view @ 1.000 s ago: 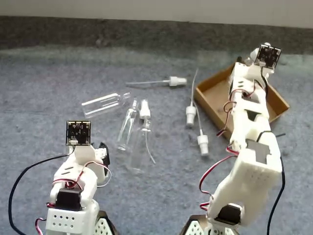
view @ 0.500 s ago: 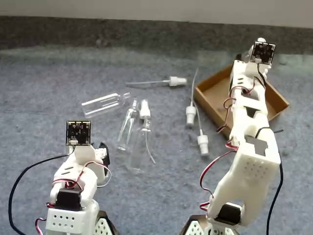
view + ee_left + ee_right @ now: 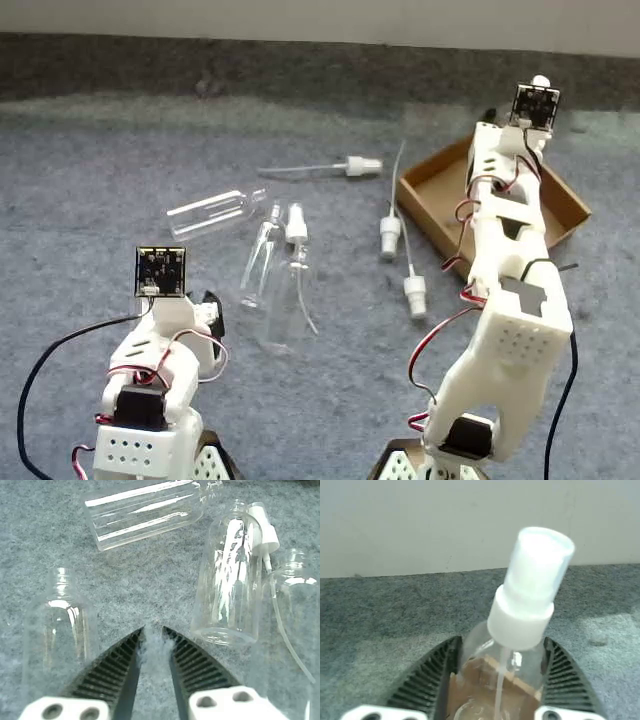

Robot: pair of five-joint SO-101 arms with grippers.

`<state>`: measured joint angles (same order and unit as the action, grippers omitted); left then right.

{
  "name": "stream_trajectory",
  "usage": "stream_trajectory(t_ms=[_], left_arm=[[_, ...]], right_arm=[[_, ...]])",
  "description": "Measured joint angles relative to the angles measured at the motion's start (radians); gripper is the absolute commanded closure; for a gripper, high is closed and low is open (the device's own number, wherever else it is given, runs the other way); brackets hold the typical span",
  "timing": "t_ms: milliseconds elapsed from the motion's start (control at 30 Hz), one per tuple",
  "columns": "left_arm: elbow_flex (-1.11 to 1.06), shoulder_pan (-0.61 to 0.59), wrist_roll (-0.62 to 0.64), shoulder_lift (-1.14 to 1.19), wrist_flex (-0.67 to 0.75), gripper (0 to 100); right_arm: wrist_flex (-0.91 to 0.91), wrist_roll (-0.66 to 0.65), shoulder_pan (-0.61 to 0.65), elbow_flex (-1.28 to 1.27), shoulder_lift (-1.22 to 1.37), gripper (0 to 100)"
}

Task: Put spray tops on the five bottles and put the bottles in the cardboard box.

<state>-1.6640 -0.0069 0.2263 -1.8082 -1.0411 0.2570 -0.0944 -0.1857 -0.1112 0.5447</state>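
Carpet (image 3: 100, 150), grey and nubby, lies under everything in this bottling job. At near left the left gripper (image 3: 152, 645) hangs low over it, jaws a narrow slit apart with nothing but carpet between them. An open clear bottle (image 3: 57, 625) lies just left of that gripper. Farther off, a ribbed bottle (image 3: 212, 213) rests on its side with its neck to the right. Right of the gripper lie a slim bottle (image 3: 262, 258) and a wider bottle (image 3: 285, 300), side by side and both uncapped, with a loose spray top (image 3: 296, 222) beside their necks. A long-tubed spray top (image 3: 358, 166) lies farther away. Two more spray tops (image 3: 390, 235) (image 3: 414, 293) lie between the bottles and the cardboard box (image 3: 432, 190) at far right. The right arm stretches out over that box, where the right gripper (image 3: 501, 641) is opening around a capped bottle (image 3: 530, 595) at its clear shoulders, white spray top fitted, above the box.
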Motion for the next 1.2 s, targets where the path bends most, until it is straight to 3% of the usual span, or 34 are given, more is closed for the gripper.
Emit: stream_trajectory(t_ms=[100,300,1200], left_arm=[[0.0,0.0,0.0,0.0,0.0,100],[0.0,0.0,0.0,0.0,0.0,100],[0.0,0.0,0.0,0.0,0.003,100]], right_arm=[[0.0,0.0,0.002,0.0,0.0,79.3],[-0.051,0.0,0.002,-0.003,-0.006,68.3],[-0.161,0.0,0.034,-0.069,-0.127,67.8]])
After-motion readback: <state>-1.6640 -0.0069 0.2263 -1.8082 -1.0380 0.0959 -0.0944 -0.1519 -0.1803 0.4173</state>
